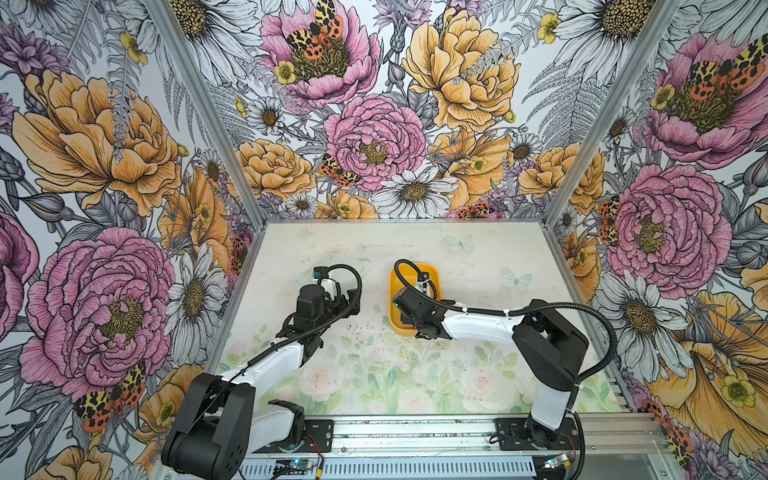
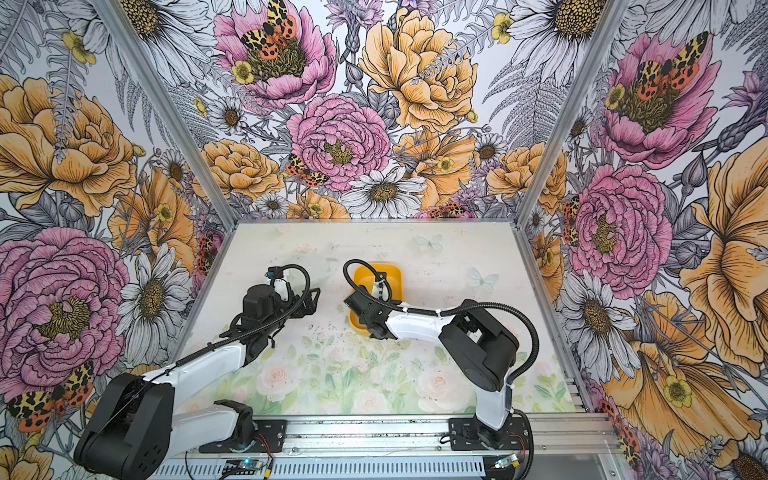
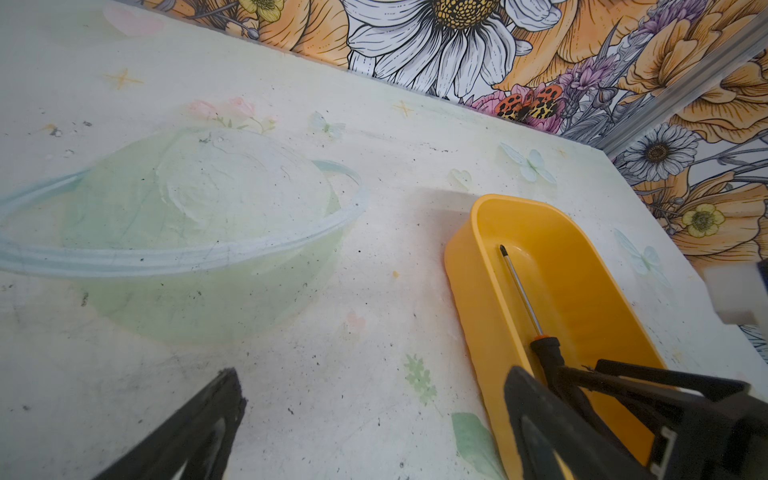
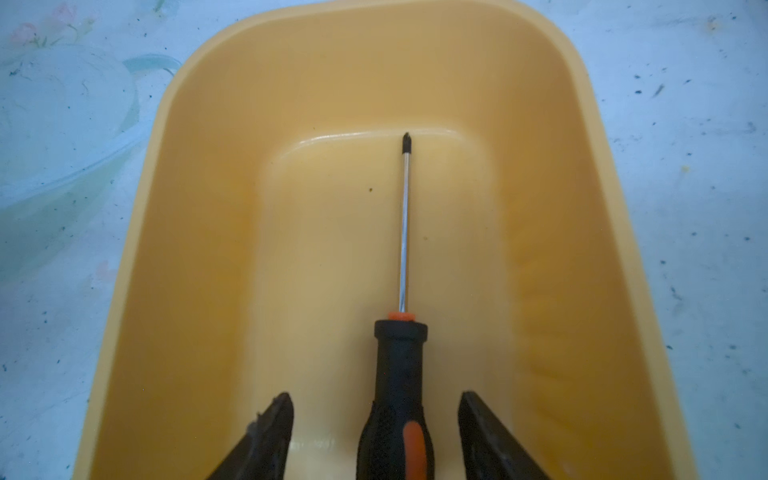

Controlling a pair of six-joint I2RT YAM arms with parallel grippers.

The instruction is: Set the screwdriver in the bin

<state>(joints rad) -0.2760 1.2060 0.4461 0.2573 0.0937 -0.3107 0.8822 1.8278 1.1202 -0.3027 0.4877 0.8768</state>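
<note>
Where the right gripper hung over the near end of the bin, its fingers stood released, with a clear gap on either side of the handle of the screwdriver. The screwdriver lay flat on the bin floor, lengthwise, tip toward the end wall nearer the far edge of the surface. The bin sat near the middle of the surface. The left gripper, just left of the bin, was spread wide and empty.
</note>
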